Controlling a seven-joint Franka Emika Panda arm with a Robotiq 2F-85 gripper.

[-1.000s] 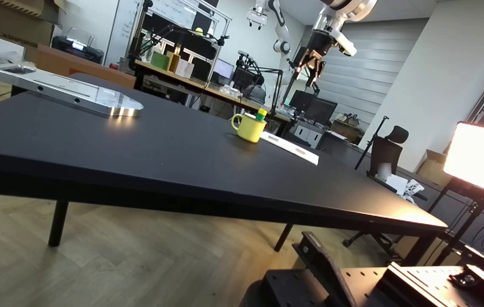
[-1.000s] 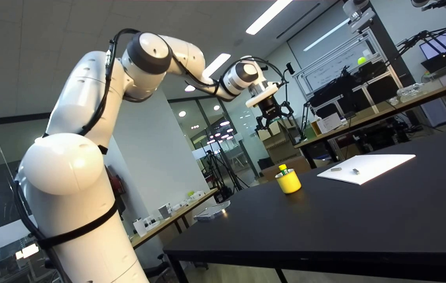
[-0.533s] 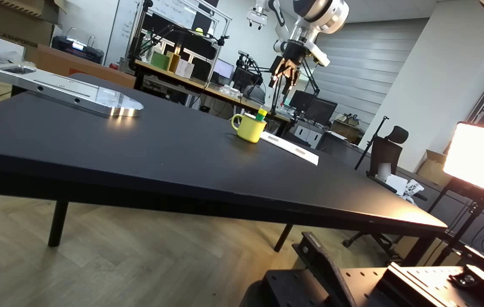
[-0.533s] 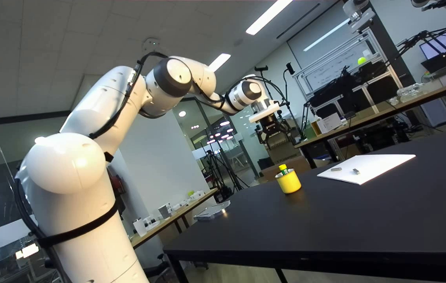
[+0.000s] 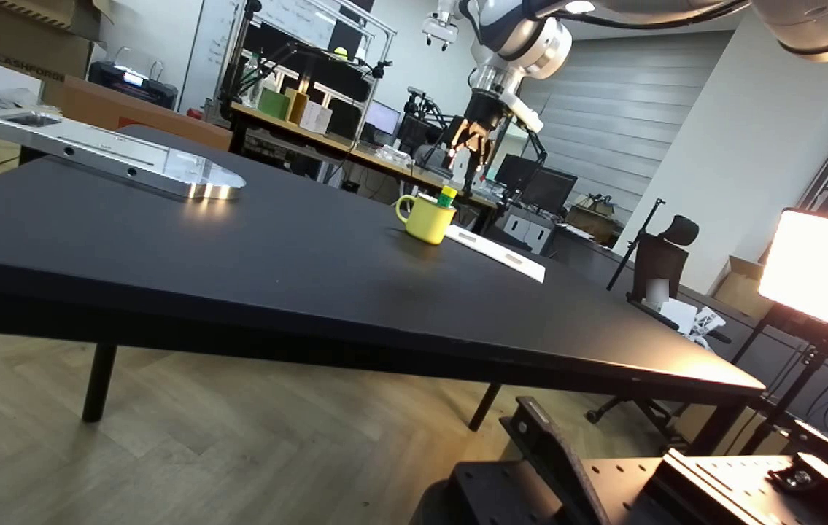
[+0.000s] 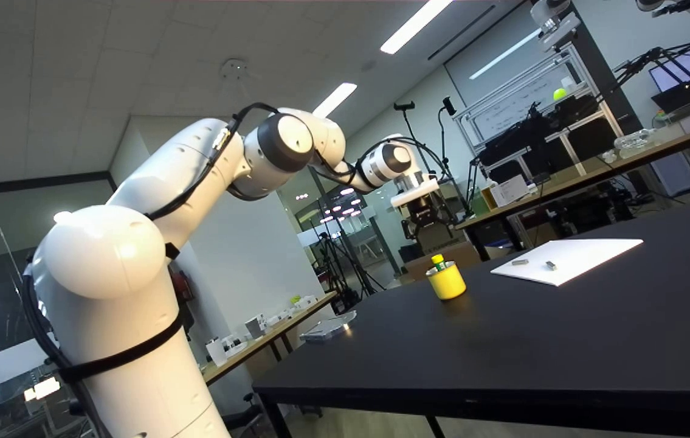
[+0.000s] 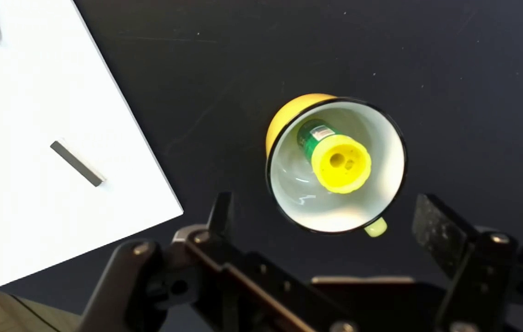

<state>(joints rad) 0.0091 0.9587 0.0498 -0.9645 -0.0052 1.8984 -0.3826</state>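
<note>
Mug [image 5: 427,221] yellow, white inside; holds 1 yellow-topped green tube [image 7: 328,148]; gripper [image 7: 324,214] spread apart.

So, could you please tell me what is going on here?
A robot arm reaches over the black table with its end effector open and empty above a yellow mug. A green tube with a yellow end sits in the mug and pokes up past the rim; neither is being touched. Beside the mug, with a gap between, lies a flat white panel bearing two small bars.
</note>
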